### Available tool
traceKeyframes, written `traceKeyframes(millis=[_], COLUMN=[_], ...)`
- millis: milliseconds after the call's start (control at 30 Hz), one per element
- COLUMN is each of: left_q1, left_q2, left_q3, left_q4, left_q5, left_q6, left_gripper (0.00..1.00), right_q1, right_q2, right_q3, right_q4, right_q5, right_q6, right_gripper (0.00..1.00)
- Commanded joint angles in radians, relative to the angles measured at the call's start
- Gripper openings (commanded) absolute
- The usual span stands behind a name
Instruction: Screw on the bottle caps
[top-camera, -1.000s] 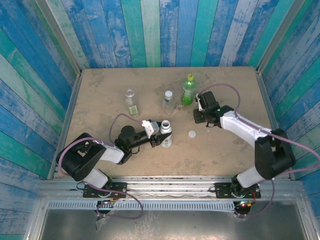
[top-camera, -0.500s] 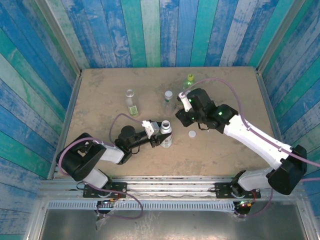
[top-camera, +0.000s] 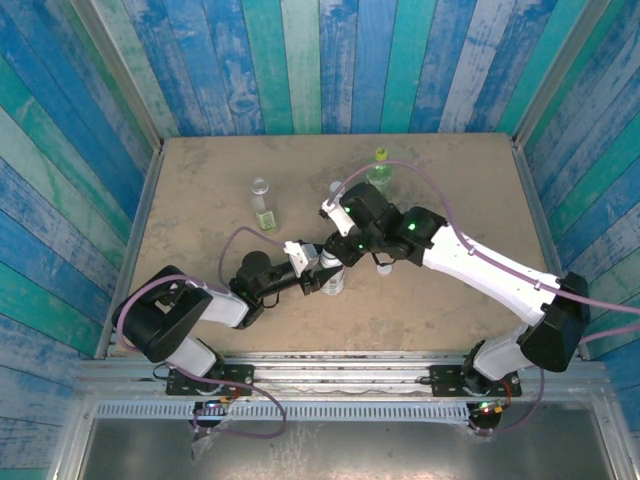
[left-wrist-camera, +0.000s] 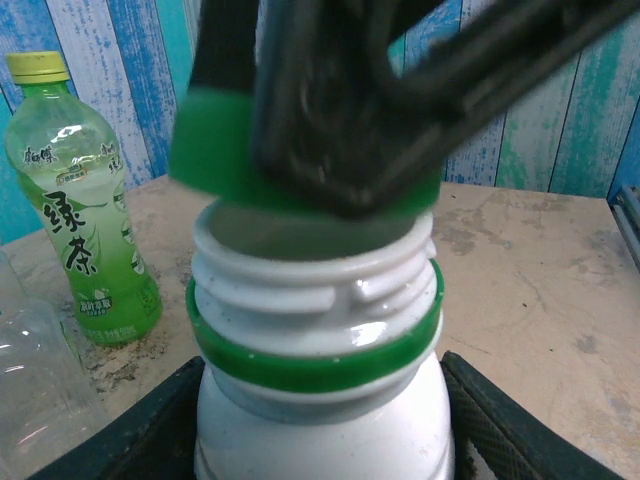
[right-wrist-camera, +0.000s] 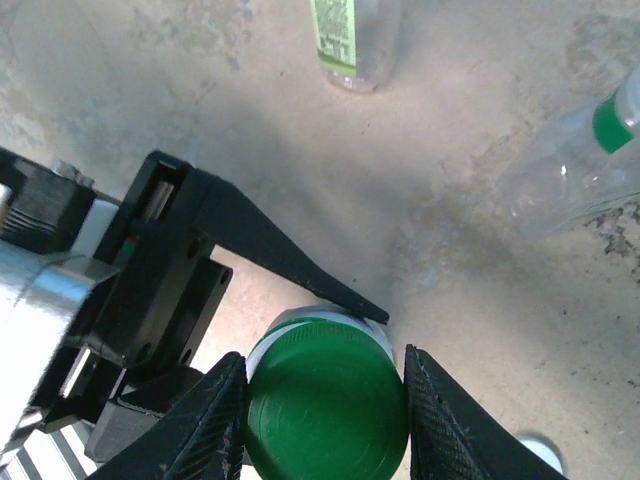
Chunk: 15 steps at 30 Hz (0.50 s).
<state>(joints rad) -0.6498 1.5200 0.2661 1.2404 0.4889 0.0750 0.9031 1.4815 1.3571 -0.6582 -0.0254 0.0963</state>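
Right gripper, which I have pinched on the green cap, hangs just above the upright white bottle clamped by left gripper.

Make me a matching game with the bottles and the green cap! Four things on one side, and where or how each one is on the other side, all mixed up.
1. dark green cap
2. white bottle
3. green tea bottle
4. small clear bottle

A. standing with no cap
B. held by the left gripper
C. pinched in the right gripper
D. standing, yellow-green cap on

Pairs: 1-C, 2-B, 3-D, 4-A
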Motion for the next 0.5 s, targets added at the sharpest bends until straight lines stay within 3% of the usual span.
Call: traceKeyframes(millis=[0,467], left_q1=[-0.003,-0.002], left_q2=[0.005,0.007], left_q3=[-0.003,-0.003], left_q4=[-0.035,-0.038], left_q5=[-0.012,-0.009], left_q6=[0.02,0.02], left_gripper=[0.56,0.56], right_q1=[0.01,0.055], right_q2=[0.019,0.065], right_q3=[0.027,0.051], right_q4=[-0.037,-0.122], right_q5=[0.004,0.049], right_q6=[-0.025,-0.123], right_gripper=[0.41,0.4])
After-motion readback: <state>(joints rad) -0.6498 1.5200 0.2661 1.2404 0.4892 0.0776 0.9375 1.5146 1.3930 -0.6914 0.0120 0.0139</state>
